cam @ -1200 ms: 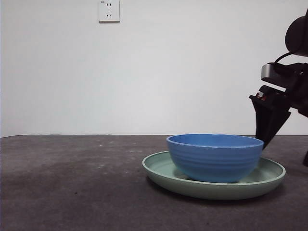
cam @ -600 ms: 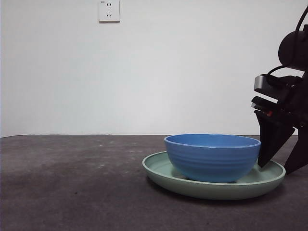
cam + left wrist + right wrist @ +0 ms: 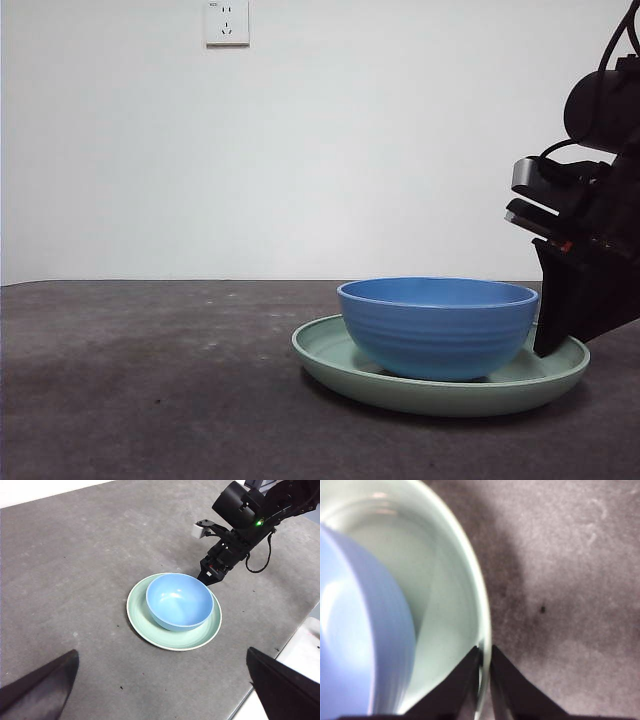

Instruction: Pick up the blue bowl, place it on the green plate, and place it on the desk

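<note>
Left gripper hangs high over the desk, fingers spread wide, holding nothing. Right of centre in the front view, the bowl sits inside the plate. At the right edge, the right gripper has its fingers pinched on the plate's rim.

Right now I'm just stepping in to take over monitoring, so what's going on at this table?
The blue bowl sits inside the green plate on the desk. The right gripper is down at the plate's edge, its jaws closed on the rim, one inside and one outside. The left gripper hangs open well above the desk, away from both dishes, holding nothing.
</note>
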### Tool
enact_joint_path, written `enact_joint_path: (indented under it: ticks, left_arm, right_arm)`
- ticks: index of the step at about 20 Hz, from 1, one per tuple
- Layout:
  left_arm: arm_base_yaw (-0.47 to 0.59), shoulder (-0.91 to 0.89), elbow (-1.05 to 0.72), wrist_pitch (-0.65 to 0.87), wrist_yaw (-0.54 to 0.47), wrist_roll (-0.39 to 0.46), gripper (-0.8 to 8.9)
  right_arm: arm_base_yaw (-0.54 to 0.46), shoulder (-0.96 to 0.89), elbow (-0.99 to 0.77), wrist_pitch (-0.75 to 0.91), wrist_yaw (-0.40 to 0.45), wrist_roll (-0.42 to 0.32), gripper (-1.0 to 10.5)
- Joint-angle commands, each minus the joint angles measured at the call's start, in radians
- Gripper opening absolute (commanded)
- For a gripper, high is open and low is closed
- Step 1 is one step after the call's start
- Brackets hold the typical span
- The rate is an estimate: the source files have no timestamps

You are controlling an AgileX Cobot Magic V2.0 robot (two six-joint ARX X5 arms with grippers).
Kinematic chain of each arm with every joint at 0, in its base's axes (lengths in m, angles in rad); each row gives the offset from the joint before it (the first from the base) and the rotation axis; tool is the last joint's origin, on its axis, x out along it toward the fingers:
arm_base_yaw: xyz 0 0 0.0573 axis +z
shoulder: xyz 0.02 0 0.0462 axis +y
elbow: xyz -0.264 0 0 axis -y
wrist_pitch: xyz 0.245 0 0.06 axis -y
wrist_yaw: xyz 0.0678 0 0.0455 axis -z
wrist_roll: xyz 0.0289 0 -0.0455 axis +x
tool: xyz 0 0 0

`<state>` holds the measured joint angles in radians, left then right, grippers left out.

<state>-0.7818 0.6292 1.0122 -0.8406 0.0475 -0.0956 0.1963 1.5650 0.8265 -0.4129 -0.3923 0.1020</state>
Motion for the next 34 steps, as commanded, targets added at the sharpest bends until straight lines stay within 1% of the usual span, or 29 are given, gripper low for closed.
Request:
enact_joint_path:
  ticks: [1,3,5,9,14,16,19,23,24,26,31,34]
  left_arm:
    - [-0.009,0.006,0.011,0.008,-0.004,0.001,7.19]
    - [-0.009,0.006,0.011,0.007,-0.004,0.001,7.19]
    - [-0.009,0.006,0.011,0.007,-0.004,0.001,7.19]
    - [-0.009,0.006,0.011,0.006,-0.004,0.001,7.19]
    - [-0.009,0.006,0.011,0.001,-0.004,0.002,7.19]
    - [-0.009,0.006,0.011,0.002,-0.004,0.003,7.19]
    - [-0.009,0.006,0.011,0.003,-0.004,0.007,7.19]
    - [-0.009,0.006,0.011,0.005,-0.004,0.025,7.19]
    - [-0.009,0.006,0.011,0.005,-0.004,0.025,7.19]
    - [-0.009,0.006,0.011,0.005,-0.004,0.024,7.19]
    - [-0.009,0.006,0.011,0.003,-0.004,0.024,7.19]
    - [-0.009,0.006,0.011,-0.001,-0.004,0.024,7.19]
  right_arm:
    - [0.005,0.017,0.005,0.006,0.005,0.015,0.1]
    - [0.005,0.017,0.010,0.013,-0.016,0.040,0.1]
    - [0.005,0.017,0.026,0.013,-0.065,0.054,0.1]
    - [0.008,0.017,0.072,0.004,-0.124,0.096,0.1]
    - [0.031,0.017,0.110,-0.008,-0.151,0.166,0.1]
    - [0.058,0.017,0.118,-0.005,-0.150,0.197,0.1]
    - [0.117,0.017,0.119,0.040,-0.142,0.260,0.1]
    - [0.207,0.019,0.119,0.087,-0.065,0.313,0.1]
    - [0.224,0.025,0.119,0.093,-0.052,0.322,0.1]
    - [0.244,0.048,0.119,0.113,-0.053,0.348,0.1]
    - [0.260,0.143,0.119,0.156,-0.063,0.360,0.1]
    - [0.261,0.167,0.119,0.165,-0.063,0.358,0.1]
